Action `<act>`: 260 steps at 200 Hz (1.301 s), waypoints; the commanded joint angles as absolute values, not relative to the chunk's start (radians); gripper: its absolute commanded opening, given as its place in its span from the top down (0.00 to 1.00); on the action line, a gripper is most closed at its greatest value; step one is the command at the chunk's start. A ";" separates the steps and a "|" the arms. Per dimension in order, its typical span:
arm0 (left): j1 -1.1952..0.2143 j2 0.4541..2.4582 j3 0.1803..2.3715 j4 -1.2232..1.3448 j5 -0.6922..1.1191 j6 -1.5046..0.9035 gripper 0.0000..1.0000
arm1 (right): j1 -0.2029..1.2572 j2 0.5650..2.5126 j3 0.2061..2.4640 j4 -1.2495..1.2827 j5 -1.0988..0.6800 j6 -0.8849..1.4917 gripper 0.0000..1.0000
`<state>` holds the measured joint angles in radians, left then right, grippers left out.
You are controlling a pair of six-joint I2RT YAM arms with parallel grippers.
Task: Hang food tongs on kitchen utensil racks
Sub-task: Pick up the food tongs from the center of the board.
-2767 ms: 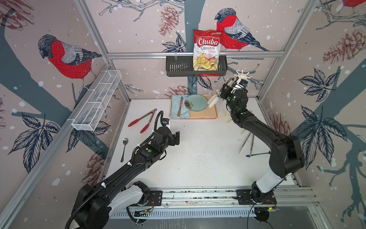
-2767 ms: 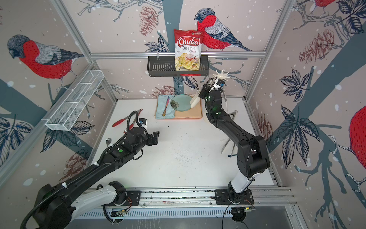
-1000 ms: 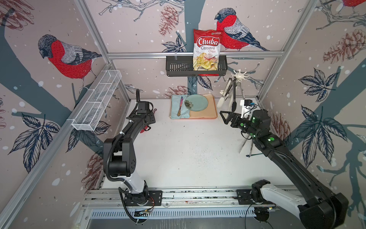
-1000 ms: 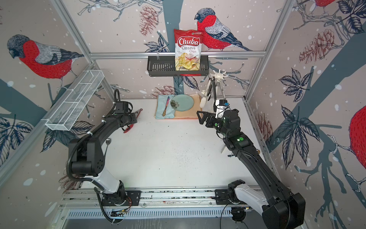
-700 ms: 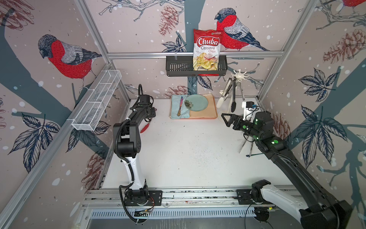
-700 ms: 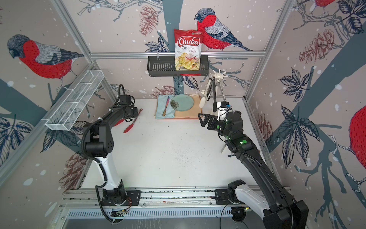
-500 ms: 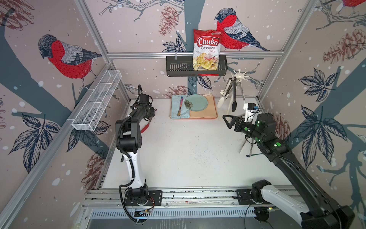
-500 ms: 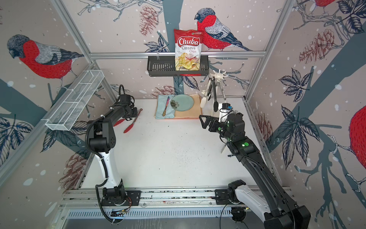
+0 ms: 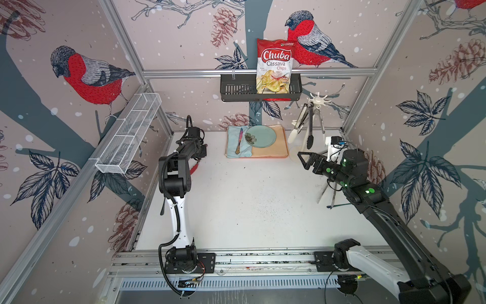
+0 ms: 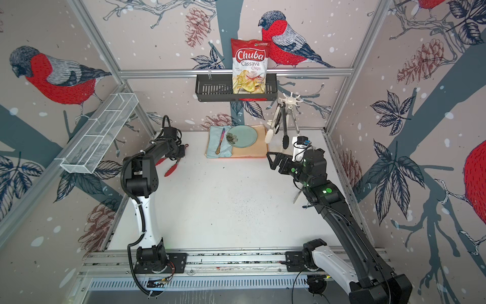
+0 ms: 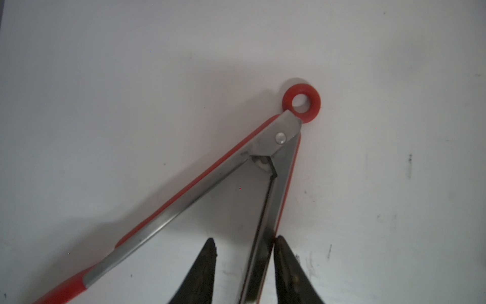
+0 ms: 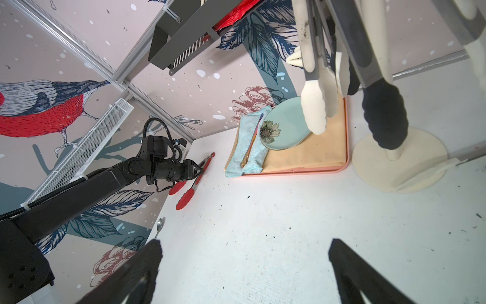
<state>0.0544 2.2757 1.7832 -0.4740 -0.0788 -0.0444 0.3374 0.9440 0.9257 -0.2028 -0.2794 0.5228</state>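
Pick-up step, I judged: your left gripper [image 11: 244, 238] stood part-spread astride one arm of the single red tongs [image 11: 184, 204], near the worktop's [image 9: 249, 197] back left corner, one jaw touching; next called for a firm pinch, then lifting; your right gripper [image 12: 244, 244] gaped empty; one rack [image 9: 318, 99], back right, carried two: white-tipped tongs [image 9: 297, 129], black-tipped tongs [image 9: 310, 129].

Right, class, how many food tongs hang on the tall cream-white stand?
2. White-tipped steel tongs and black-tipped steel tongs hang side by side from the star-shaped crown of the tall cream-white stand. More could be hidden behind them.
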 commanded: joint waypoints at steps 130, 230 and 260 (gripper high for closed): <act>0.056 2.168 1.663 -0.431 0.086 -0.006 1.00 | -0.020 0.997 1.011 -0.220 -0.415 0.450 0.00; 0.011 2.049 1.610 -0.458 0.181 -0.055 1.00 | -0.043 0.987 0.917 -0.142 -0.509 0.514 0.00; -0.041 1.952 1.589 -0.475 0.228 -0.078 1.00 | 0.012 0.967 0.878 -0.120 -0.510 0.540 0.00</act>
